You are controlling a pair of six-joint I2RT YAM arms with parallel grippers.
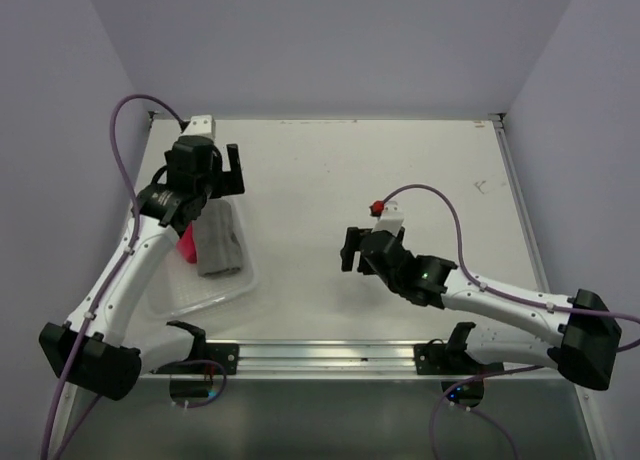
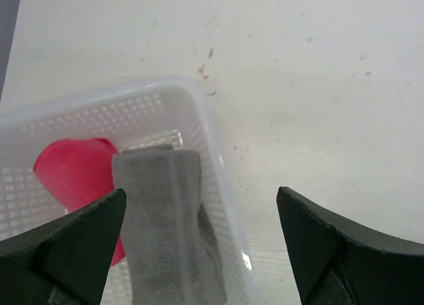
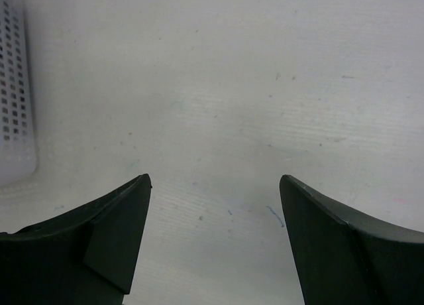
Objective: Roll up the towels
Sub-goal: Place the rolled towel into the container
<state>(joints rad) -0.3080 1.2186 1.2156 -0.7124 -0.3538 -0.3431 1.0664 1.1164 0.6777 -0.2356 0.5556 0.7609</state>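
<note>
Red towel (image 2: 76,172), gry towel (image 2: 162,205), wht basket (image 2: 99,113)

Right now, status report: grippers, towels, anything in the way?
Left gripper open over basket. Right gripper open over table. Grey towel, pink towel side by side in basket. Nothing blocking.

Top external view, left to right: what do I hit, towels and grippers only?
pink towel → grey towel → right gripper. The left gripper sits over the towels, so it is left out.
</note>
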